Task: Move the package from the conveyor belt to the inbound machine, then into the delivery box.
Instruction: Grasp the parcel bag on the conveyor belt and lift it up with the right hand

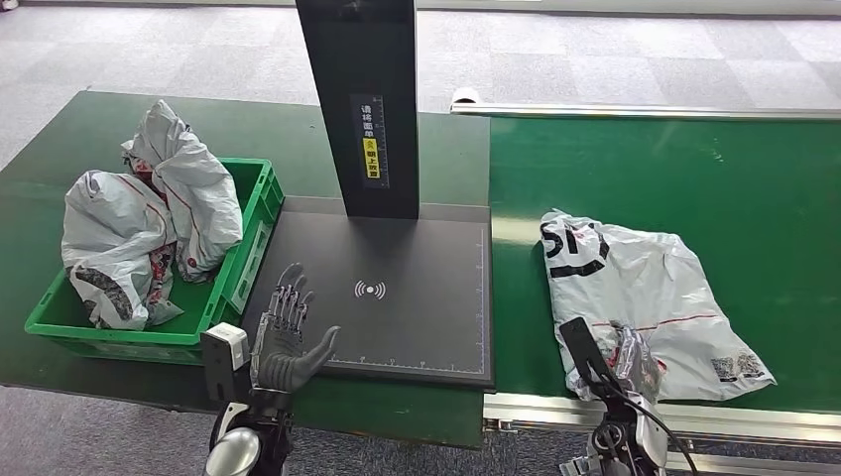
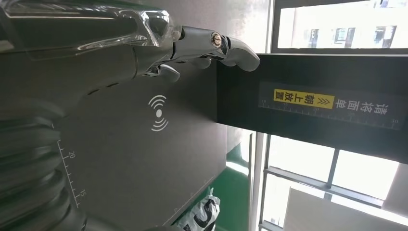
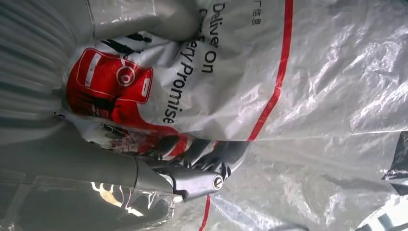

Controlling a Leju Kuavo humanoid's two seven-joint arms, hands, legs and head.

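A grey plastic package (image 1: 655,283) with black and red print lies flat on the green conveyor belt (image 1: 694,178), right of the inbound machine. My right hand (image 1: 623,359) grips its near edge. In the right wrist view the thumb and fingers (image 3: 192,180) pinch a bunched fold of the package (image 3: 312,72). My left hand (image 1: 286,332) is open, fingers spread and pointing forward, over the front left corner of the machine's black platform (image 1: 397,327). The left wrist view shows that hand (image 2: 120,53) empty above the platform (image 2: 125,159).
A green delivery box (image 1: 248,248) with several grey packages stands left of the platform. The machine's black post (image 1: 362,99) rises at the platform's back edge. The belt's metal rail (image 1: 555,407) runs along the near edge.
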